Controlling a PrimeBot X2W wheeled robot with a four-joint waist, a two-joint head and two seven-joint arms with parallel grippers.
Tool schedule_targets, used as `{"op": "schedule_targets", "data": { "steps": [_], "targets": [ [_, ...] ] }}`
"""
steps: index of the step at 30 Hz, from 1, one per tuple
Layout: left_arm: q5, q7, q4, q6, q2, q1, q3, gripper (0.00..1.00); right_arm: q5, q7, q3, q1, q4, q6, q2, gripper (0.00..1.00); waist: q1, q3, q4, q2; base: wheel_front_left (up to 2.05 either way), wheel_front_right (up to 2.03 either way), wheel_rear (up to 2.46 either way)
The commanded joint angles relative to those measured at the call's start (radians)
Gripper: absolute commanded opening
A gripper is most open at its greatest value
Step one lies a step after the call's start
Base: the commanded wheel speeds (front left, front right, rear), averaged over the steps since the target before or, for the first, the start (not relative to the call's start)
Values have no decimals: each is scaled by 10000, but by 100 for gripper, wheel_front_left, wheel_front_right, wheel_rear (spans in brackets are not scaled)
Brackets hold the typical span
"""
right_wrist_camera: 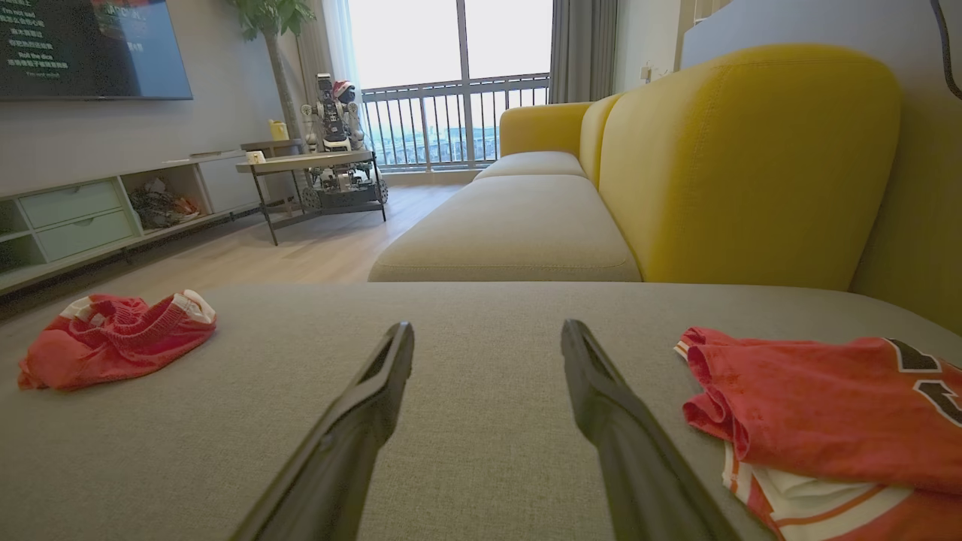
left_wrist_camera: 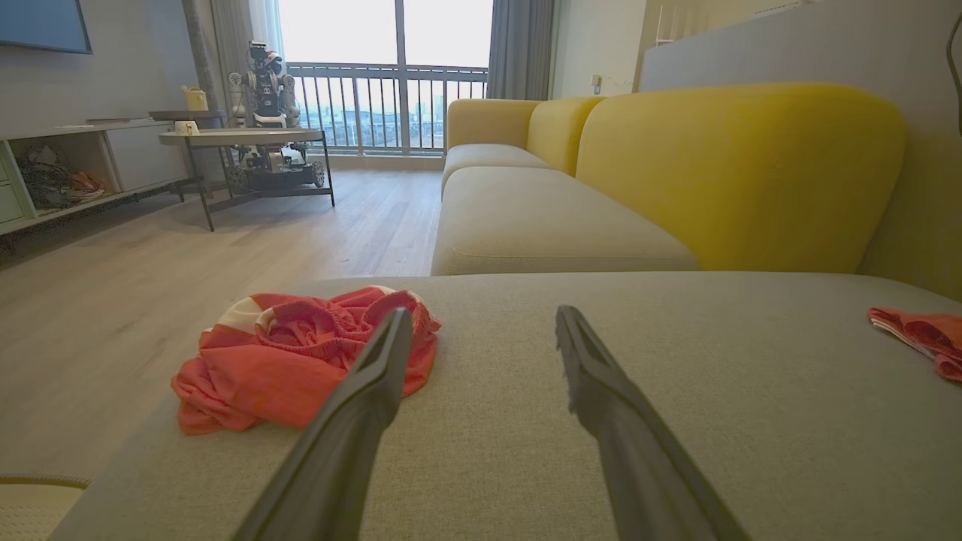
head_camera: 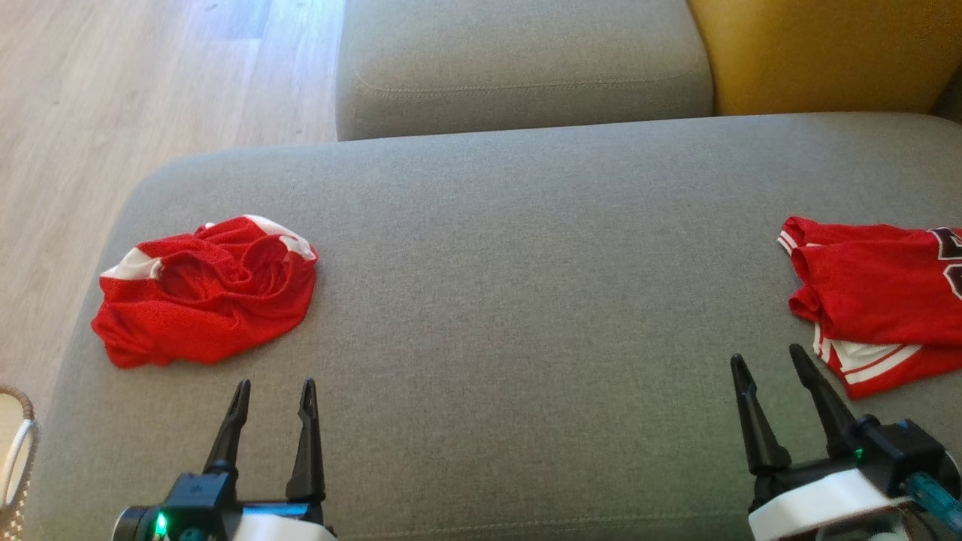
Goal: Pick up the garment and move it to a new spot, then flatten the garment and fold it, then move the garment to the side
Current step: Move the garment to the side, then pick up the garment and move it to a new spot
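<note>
A crumpled red garment (head_camera: pixel 207 293) with white trim lies in a heap at the left end of the grey sofa cushion (head_camera: pixel 526 300). In the left wrist view the garment (left_wrist_camera: pixel 285 361) sits just ahead and left of my fingers. My left gripper (head_camera: pixel 275 385) hovers open just short of it, nothing between its fingers (left_wrist_camera: pixel 376 391). A second red jersey (head_camera: pixel 879 293) with white trim and dark lettering lies folded over at the cushion's right end. My right gripper (head_camera: pixel 767 355) stands open and empty just left of the jersey (right_wrist_camera: pixel 827 406).
A woven basket (head_camera: pixel 15 451) sits on the wood floor (head_camera: pixel 113 113) off the cushion's left edge. A second grey seat (head_camera: pixel 526 68) and a yellow backrest (head_camera: pixel 819 52) lie beyond. Across the room stand a low table (left_wrist_camera: pixel 240 139) with another robot and a TV shelf.
</note>
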Motion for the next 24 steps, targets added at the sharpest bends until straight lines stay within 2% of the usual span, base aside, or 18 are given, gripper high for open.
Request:
{"op": "schedule_targets", "data": {
  "steps": [1, 11, 17, 24],
  "targets": [
    [69, -122, -316, 22, -68, -373, 358, 100, 72, -102, 278, -229, -338, -4, -72, 100, 1, -29, -22, 0, 0, 0, 0],
    [66, -122, -130, -39, -68, -319, 336, 100, 135, -102, 431, -86, -311, -4, -72, 100, 1, -173, 19, 0, 0, 0, 0],
    [82, -122, -95, -58, -68, -309, 308, 100, 185, -102, 472, 6, -319, -4, -72, 100, 1, -216, 301, 0, 0, 0, 0],
    [50, -122, -122, 15, -68, -291, 297, 100, 314, -103, 611, 186, -381, -4, -72, 100, 1, -268, 1396, 0, 0, 0, 0]
  ]
}}
